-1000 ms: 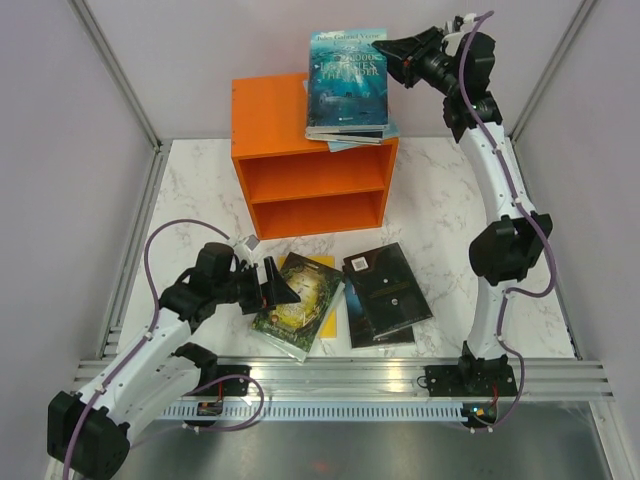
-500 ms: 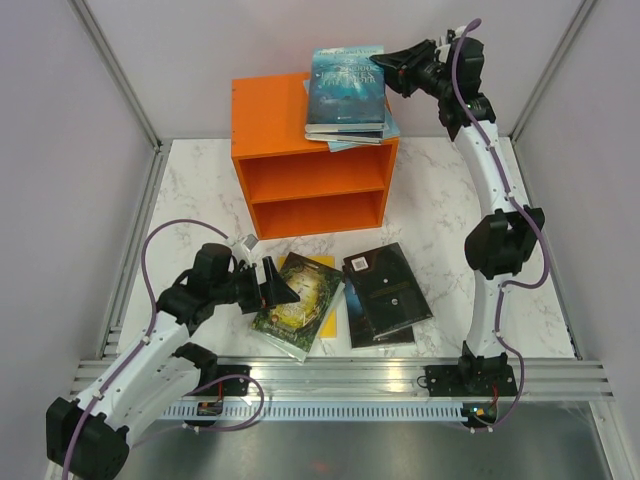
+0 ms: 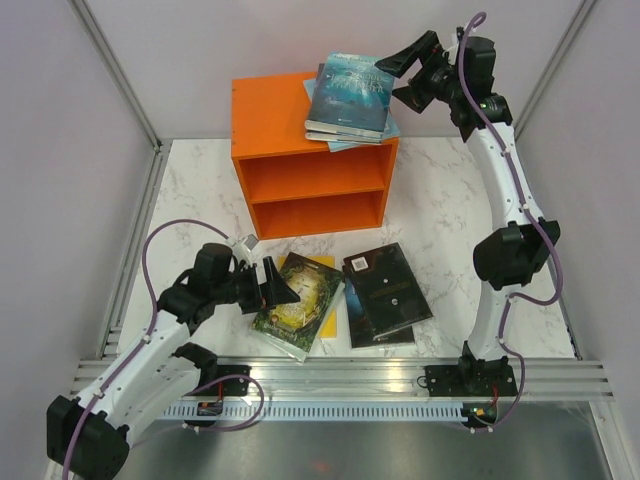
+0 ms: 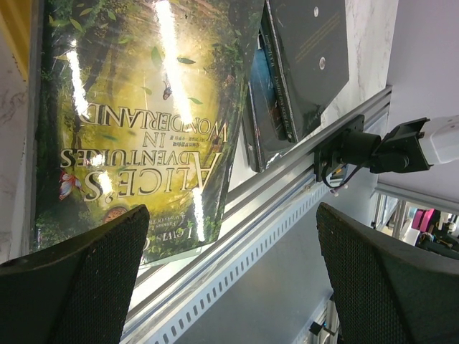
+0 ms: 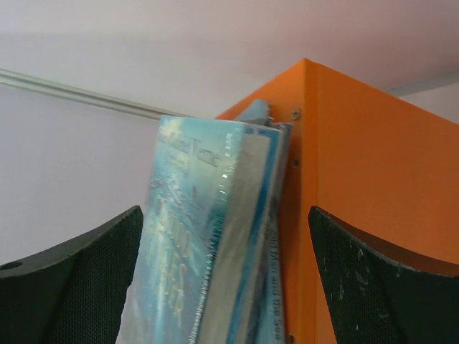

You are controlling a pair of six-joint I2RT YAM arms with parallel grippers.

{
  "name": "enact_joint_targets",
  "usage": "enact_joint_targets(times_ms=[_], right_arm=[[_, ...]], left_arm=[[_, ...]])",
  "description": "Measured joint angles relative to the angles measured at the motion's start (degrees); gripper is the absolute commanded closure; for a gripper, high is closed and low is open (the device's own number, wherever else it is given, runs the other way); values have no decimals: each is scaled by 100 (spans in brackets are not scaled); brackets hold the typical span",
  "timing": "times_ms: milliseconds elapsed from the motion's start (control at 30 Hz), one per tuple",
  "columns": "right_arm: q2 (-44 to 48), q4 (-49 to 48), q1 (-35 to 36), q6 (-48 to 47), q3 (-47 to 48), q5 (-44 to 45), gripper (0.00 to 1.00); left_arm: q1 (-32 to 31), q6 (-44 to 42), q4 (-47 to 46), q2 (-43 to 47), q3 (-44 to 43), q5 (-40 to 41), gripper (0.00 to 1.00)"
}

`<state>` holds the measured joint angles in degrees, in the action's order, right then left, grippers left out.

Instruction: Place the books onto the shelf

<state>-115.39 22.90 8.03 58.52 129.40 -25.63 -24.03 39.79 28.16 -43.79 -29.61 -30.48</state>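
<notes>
Overhead, the right gripper sits beside a stack of teal books on the flat top of the orange shelf. Its jaws are spread and released, where a second ago they pinched the top book. Its wrist camera shows the stack edge-on. Only the left wrist view makes the title legible on the Alice's Adventures in Wonderland paperback, lying on the bench. The left gripper hovers there, jaws wide apart.

yellow book: mostly under green-gold book | lower books on shelf: covers hidden by teal book
</notes>
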Motion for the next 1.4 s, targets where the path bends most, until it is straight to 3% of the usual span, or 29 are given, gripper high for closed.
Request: enact_joint_targets(times_ms=[267,433,700,933,1067,1267,1400], right_arm=[[-114,734,-17,-638,142,109,2],[291,7,-85,-605,-715,-160,2],[544,-1180,-271,-221,-1338,-608,2],[1996,-3593,-1373,1051,-4275,-911,2],[3012,-3556,-1982,918,-6017,-859,2],[4553,-3163,-2006,435,-8771,-905,2],[4955,-2791,-1971,98,-10063,-911,2]], left_arm=[[0,0,0,-46,0,-2,0],[0,0,0,-70,0,-2,0],[0,0,0,-205,0,-2,0],[0,-2,-2,-330,-7,-2,0],[0,0,-15,-492,-17,0,0],[-20,4,-293,-824,-17,-17,0],[-22,7,-470,-1078,-17,-33,0]])
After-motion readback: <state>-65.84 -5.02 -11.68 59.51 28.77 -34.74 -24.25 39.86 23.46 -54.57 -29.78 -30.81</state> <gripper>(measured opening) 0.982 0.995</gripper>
